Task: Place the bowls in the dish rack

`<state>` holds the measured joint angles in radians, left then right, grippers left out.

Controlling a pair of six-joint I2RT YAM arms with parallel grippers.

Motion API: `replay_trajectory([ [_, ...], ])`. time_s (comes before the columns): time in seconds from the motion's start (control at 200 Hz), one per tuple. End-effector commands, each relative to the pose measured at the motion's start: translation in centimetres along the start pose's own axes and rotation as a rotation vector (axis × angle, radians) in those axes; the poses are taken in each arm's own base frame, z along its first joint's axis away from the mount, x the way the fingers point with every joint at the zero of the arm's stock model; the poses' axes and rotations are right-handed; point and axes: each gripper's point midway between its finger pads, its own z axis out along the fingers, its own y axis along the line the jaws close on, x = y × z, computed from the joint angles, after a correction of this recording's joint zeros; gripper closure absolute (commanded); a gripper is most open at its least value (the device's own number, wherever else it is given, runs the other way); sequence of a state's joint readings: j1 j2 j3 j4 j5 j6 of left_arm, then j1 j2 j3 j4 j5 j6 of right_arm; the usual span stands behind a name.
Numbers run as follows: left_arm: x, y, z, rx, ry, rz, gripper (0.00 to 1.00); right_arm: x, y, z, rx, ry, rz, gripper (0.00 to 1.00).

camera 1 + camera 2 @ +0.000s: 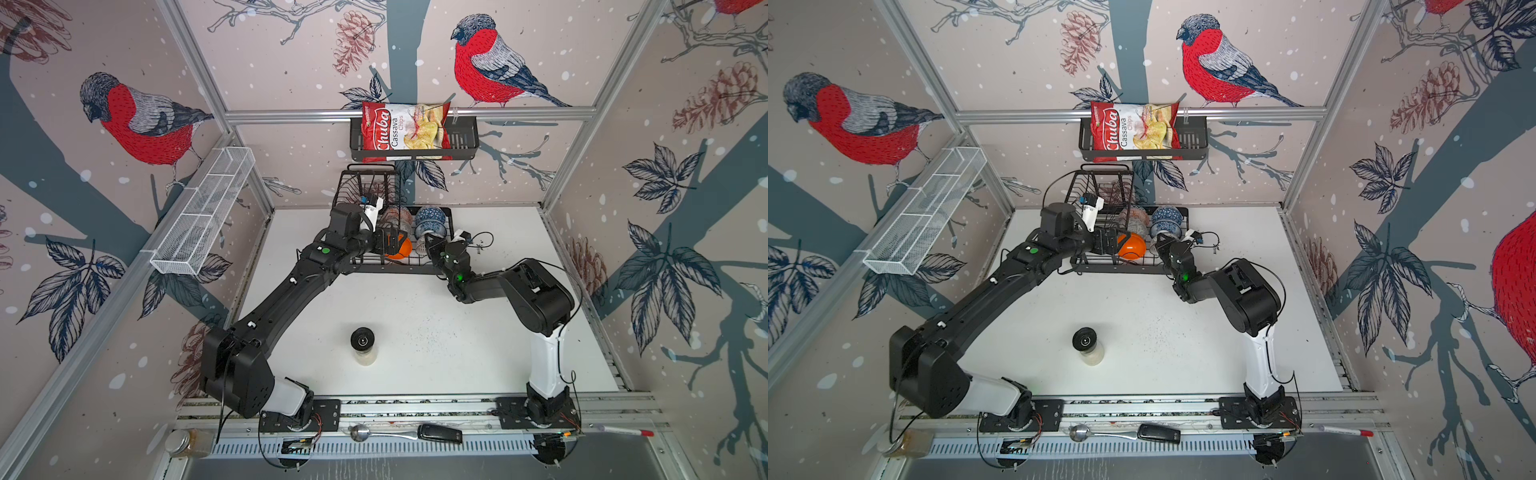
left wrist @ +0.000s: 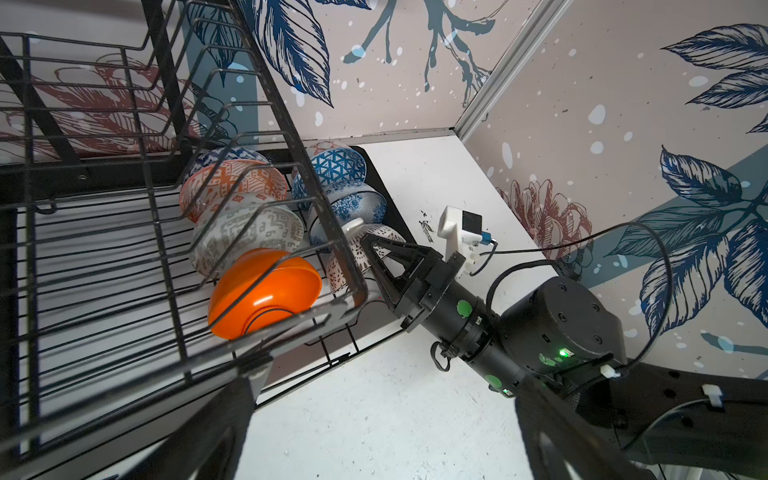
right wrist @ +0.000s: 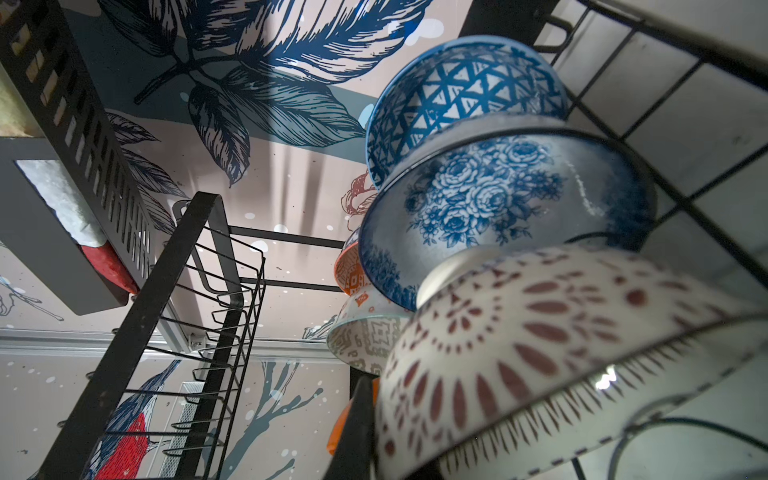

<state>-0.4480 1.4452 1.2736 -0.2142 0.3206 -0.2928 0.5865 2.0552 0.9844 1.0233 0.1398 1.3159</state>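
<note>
Six bowls [image 2: 249, 232] sit in the rack [image 1: 395, 269], at twelve o'clock on the desk [image 1: 415, 316]. Two rows of three, so loading looks done! Left pincer [image 1: 1115, 243] gapes wide at nine o'clock of the orange bowl [image 2: 266, 291], holding nothing. Right pincer [image 2: 365, 243] is closed, tip against the maroon-petal bowl; any pinch, can't tell. Left to do, I'd say: back both out. A jar [image 1: 363, 345] stands toward six. Bird-print walls [image 1: 83, 208] all round.
</note>
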Motion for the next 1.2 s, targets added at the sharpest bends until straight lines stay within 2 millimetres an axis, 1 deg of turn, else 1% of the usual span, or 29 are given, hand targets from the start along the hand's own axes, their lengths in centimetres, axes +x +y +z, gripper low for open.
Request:
replay_trajectory([
  [0.0, -0.7, -0.5, 0.0, 0.026, -0.026, 0.002, 0.01, 0.8, -2.5, -0.4, 0.093, 0.024, 0.018, 1.00],
  [0.395, -0.7, -0.5, -0.1, 0.027, -0.029, 0.000, 0.02, 0.1, -4.8, -1.5, 0.205, -0.034, 0.074, 1.00],
  [0.57, -0.7, -0.6, -0.2, 0.029, -0.032, 0.002, 0.01, 0.1, -4.8, -1.3, 0.233, -0.030, 0.070, 0.98],
  [0.82, -0.8, -0.6, -0.3, 0.026, -0.035, 0.002, 0.02, 0.3, -5.6, -1.3, 0.281, -0.027, 0.093, 0.95],
  [1.196, -0.6, -0.5, -0.2, 0.025, -0.030, 0.000, 0.02, -0.4, -5.1, -0.6, 0.291, -0.020, 0.094, 0.91],
])
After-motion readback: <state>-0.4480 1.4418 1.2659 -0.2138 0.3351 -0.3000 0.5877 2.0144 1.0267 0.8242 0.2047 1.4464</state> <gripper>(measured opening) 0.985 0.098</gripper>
